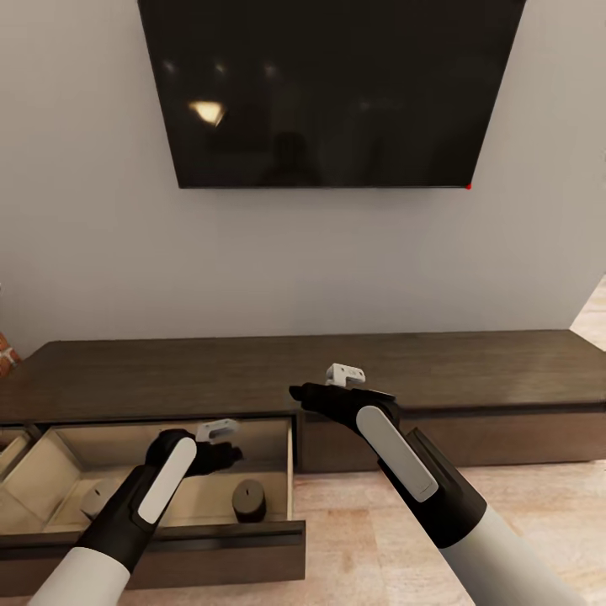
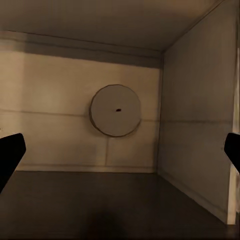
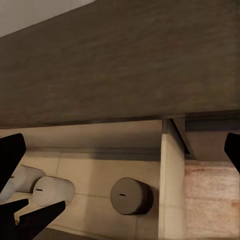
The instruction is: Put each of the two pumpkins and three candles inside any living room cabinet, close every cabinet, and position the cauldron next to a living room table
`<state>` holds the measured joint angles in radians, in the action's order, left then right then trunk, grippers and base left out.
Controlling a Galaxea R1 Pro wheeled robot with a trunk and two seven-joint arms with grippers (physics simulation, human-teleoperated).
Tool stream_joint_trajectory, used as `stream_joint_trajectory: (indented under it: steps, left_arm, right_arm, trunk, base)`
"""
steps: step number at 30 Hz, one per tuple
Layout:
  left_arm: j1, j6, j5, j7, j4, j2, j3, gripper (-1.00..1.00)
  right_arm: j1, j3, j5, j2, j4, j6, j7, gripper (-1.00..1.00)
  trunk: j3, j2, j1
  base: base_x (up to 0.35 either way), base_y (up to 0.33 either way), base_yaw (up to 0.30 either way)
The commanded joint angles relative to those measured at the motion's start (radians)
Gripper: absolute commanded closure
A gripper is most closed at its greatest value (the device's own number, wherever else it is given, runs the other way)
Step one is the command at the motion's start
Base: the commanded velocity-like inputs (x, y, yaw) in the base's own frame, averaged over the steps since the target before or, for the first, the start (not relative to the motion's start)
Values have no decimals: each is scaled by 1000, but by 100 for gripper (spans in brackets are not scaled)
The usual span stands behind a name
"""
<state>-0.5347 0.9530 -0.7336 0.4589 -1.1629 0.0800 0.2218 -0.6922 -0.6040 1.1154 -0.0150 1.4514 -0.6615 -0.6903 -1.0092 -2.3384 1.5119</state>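
The dark-brown cabinet (image 1: 471, 370) runs along the wall under the TV. Its left drawer (image 1: 210, 539) is pulled out, showing a beige interior. Candles stand inside it: one (image 1: 249, 498) near the right wall and one (image 1: 95, 498) partly behind my left arm. The right wrist view shows three candles (image 3: 131, 196), (image 3: 52, 191), (image 3: 22, 177). My left gripper (image 1: 225, 455) hangs open over the drawer, above a candle (image 2: 115, 110), holding nothing. My right gripper (image 1: 296, 393) is open and empty over the cabinet top (image 3: 125, 65). The pumpkins and the cauldron are out of view.
A large black TV (image 1: 328, 93) hangs on the grey wall above the cabinet. Another drawer (image 1: 13, 450) is pulled out at the far left. Closed drawer fronts (image 1: 505, 438) run to the right. Light wood floor (image 1: 353, 539) lies in front.
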Motion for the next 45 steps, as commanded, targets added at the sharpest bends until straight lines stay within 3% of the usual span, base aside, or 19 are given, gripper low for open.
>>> stream_joint_trajectory:
  steps: [1, 13, 22, 32, 45]
  left_arm:
    - [-1, 2, -11, 10, -6, 2, 2, -100]
    - [-1, 5, -16, 11, -41, 9, -6, -100]
    - [-1, 24, -17, 12, -43, 10, -44, -100]
    - [-1, 40, -17, 12, -43, 12, -111, -100]
    - [-1, 41, -20, 12, -44, 24, -117, -100]
  right_arm:
    - [-1, -2, 9, -1, 1, 0, -10, -100]
    - [-1, -1, 9, -2, 1, 0, -9, -100]
    - [-1, 4, 9, -2, 1, 0, -7, -100]
    - [-1, 6, 9, -2, 1, 0, -6, -100]
    - [-1, 4, 9, -1, 1, 0, -6, -100]
  trunk:
    - [2, 7, -4]
    - [40, 91, -50]
    - [68, 154, -85]
    - [99, 224, -123]
    - [140, 315, -173]
  base:
    - [-14, 3, 0]
    - [-35, 0, 0]
    - [-96, 0, 0]
    - [-225, 177, 0]
    - [-200, 184, 0]
